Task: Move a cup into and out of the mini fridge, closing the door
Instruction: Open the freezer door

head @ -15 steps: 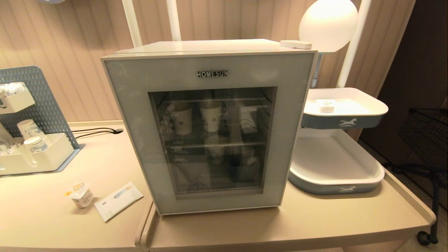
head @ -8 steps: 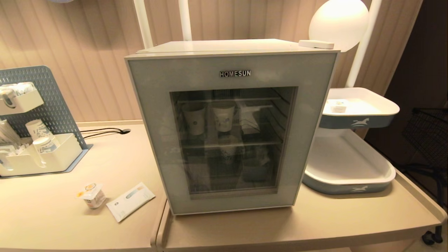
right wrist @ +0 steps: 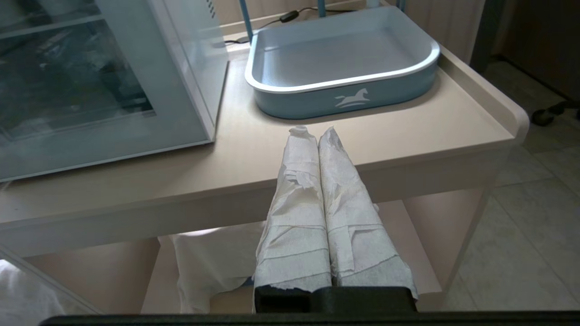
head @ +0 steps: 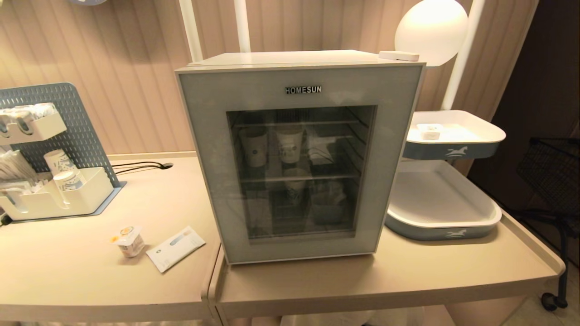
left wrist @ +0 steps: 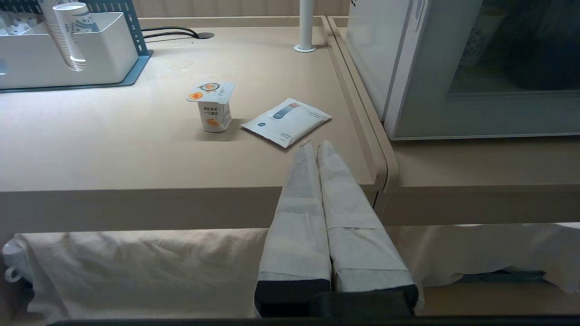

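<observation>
Jaws pressed together, empty, left gripper (left wrist: 316,147) and right gripper (right wrist: 312,132) level before table (head: 408,276).

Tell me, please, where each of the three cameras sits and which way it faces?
Head view: high, looking down at the mini fridge, door shut; no arm shows.
Left wrist view: low before the table edge, behind the shut left pincer, facing the cup.
Right wrist view: same height, behind the shut right pincer, facing the blue tray.
Shared: head and left wrist both show cup and sachet.
</observation>
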